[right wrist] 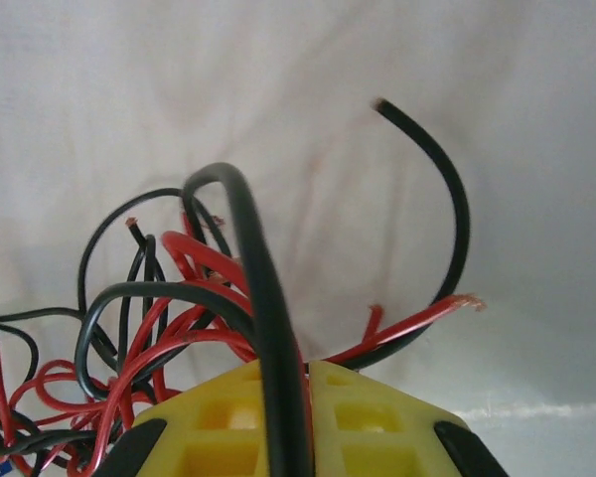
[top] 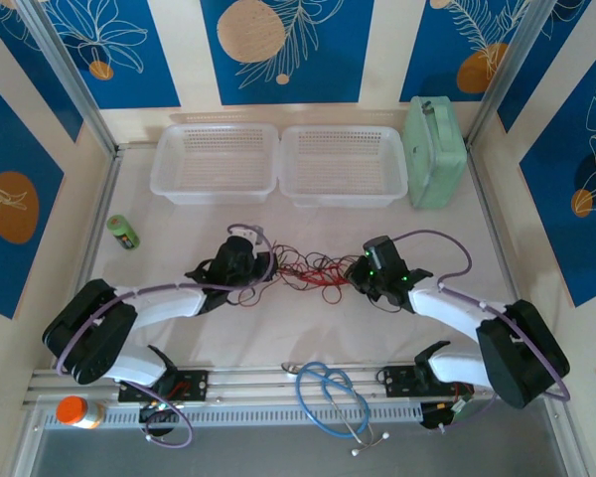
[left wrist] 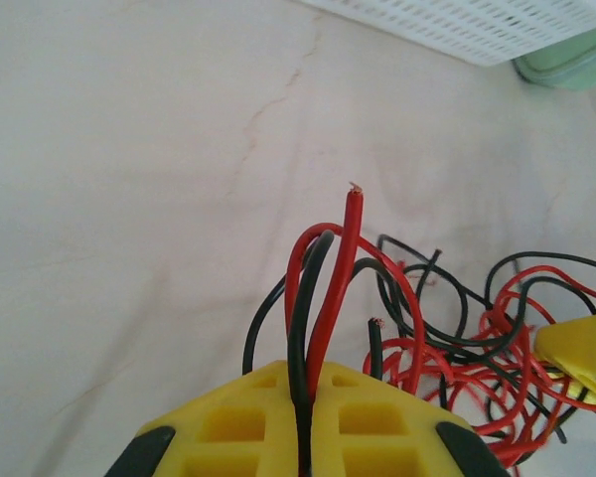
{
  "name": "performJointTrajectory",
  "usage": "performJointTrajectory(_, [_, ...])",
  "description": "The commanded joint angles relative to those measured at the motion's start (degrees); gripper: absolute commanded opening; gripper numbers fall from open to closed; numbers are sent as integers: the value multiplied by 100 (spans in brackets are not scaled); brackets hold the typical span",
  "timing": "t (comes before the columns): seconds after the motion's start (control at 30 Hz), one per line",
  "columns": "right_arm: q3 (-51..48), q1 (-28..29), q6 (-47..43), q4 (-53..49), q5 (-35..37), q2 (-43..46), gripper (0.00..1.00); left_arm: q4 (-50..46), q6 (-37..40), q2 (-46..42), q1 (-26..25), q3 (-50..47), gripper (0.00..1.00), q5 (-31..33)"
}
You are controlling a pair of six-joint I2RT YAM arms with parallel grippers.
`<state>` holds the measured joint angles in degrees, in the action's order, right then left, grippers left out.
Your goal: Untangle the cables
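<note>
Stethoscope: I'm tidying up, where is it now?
In the top view, the blue stethoscope lies at the near edge of the table, between the left arm base and the right arm base.

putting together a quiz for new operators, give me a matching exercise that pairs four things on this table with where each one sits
Things
1. small green can
2. pale green plastic box
3. blue stethoscope tube
4. thin red and black cables

Places on the white table
A. near edge, centre
B. middle
C. far right corner
D. left side

Pairs: 1-D, 2-C, 3-A, 4-B
</note>
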<state>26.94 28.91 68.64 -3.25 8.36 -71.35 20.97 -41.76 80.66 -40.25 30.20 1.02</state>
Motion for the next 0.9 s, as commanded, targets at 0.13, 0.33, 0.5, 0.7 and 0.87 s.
performJointTrajectory(0.13, [245, 158, 220, -1055, -18, -118, 31, 617, -126, -86, 96, -768, 0, 966])
performJointTrajectory(0.33, [1043, 208, -807, -2961, 336, 630, 60, 689, -13, -136, 88, -805, 0, 900])
performJointTrajectory(0.5, [1887, 245, -1839, -4321, 252, 855, 74, 610, 40, -247, 88, -814, 0, 901])
performJointTrajectory(0.7, [3384, 375, -2194, -5177, -458, -211, 70, 527, 71, -374, 71, -791, 0, 856])
performJointTrajectory(0.87, [4174, 747, -1494, -4738, -1260, -903, 62, 556, 74, -337, 36, -743, 0, 840])
